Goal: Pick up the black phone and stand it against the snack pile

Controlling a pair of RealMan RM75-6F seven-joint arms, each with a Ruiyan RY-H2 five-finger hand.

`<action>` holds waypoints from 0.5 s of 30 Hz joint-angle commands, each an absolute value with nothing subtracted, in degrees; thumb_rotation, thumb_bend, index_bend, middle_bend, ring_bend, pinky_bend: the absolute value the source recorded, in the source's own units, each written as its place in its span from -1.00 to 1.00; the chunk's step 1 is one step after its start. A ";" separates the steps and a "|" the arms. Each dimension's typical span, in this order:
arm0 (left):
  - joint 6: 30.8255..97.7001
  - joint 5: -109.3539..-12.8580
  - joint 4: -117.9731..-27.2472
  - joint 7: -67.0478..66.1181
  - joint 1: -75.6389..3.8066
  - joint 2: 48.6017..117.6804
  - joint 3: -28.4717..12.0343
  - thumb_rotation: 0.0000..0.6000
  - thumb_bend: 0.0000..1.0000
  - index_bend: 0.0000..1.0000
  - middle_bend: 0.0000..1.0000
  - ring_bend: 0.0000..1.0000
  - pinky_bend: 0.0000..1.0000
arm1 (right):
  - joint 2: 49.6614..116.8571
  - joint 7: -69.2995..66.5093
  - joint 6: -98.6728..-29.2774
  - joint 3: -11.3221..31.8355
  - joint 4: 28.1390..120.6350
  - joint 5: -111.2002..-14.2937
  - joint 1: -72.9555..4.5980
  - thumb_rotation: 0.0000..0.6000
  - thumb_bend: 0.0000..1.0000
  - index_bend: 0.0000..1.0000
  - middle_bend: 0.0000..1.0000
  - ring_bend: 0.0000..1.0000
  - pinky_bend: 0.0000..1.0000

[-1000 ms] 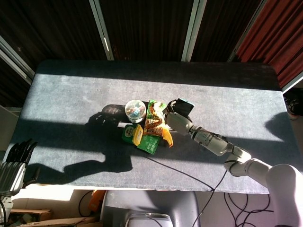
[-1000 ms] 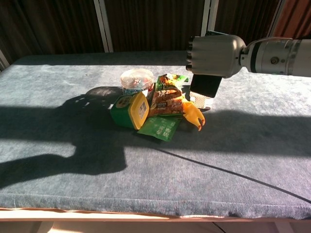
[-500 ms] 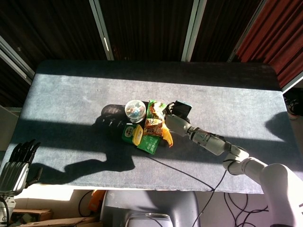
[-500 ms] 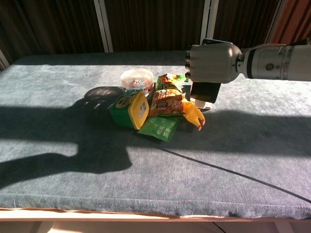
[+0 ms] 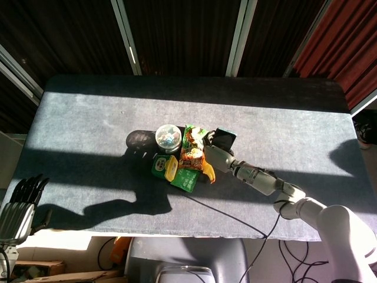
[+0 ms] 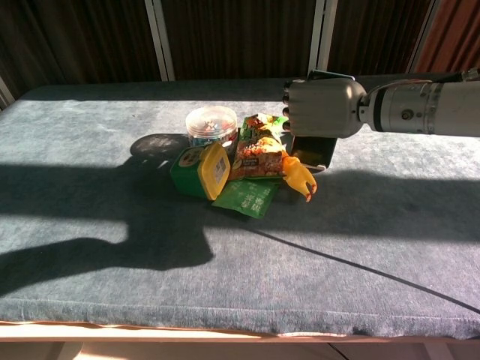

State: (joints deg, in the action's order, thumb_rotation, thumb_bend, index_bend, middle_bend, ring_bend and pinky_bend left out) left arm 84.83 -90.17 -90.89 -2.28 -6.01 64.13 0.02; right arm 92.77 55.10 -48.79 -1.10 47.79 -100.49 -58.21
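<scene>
Now right hand (image 6: 324, 107) is gripping black phone (image 6: 313, 151) from the side, fingers wrapped round it, keeping it upright beside snack pile (image 6: 251, 161) so it leans there; left hand (image 5: 20, 200) is idling off-table, fingers apart, empty

The right arm reaches from the lower right across the table, forearm stretched low toward the middle. Its right hand (image 6: 324, 107) (image 5: 215, 154) shows its back to the chest camera, fingers curled down around the black phone (image 6: 313, 148) (image 5: 224, 138), gripping it. The left hand (image 5: 19, 203) hangs at the near left edge, fingers apart, holding nothing.
</scene>
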 commanded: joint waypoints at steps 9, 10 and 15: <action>84.64 -90.10 -90.96 -2.41 -6.08 64.13 0.06 1.00 -0.21 -1.00 -1.00 -1.00 -1.00 | 93.12 55.48 -48.48 -1.15 46.93 -99.88 -57.81 1.00 -0.46 0.49 0.22 0.03 0.19; 84.65 -90.08 -90.98 -2.43 -6.08 64.13 0.06 1.00 -0.21 -1.00 -1.00 -1.00 -1.00 | 93.03 55.57 -48.31 -1.21 47.01 -99.85 -57.82 1.00 -0.46 0.44 0.22 0.02 0.19; 84.53 -90.05 -91.02 -2.50 -6.13 64.14 0.08 1.00 -0.21 -1.00 -1.00 -1.00 -1.00 | 92.82 56.35 -47.74 -1.02 47.35 -99.34 -57.77 1.00 -0.47 0.30 0.17 -0.02 0.18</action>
State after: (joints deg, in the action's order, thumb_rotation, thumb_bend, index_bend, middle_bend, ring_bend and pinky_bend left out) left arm 84.53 -90.05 -91.02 -2.50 -6.13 64.14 0.08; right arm 92.83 56.30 -47.76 -1.03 47.33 -99.37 -57.78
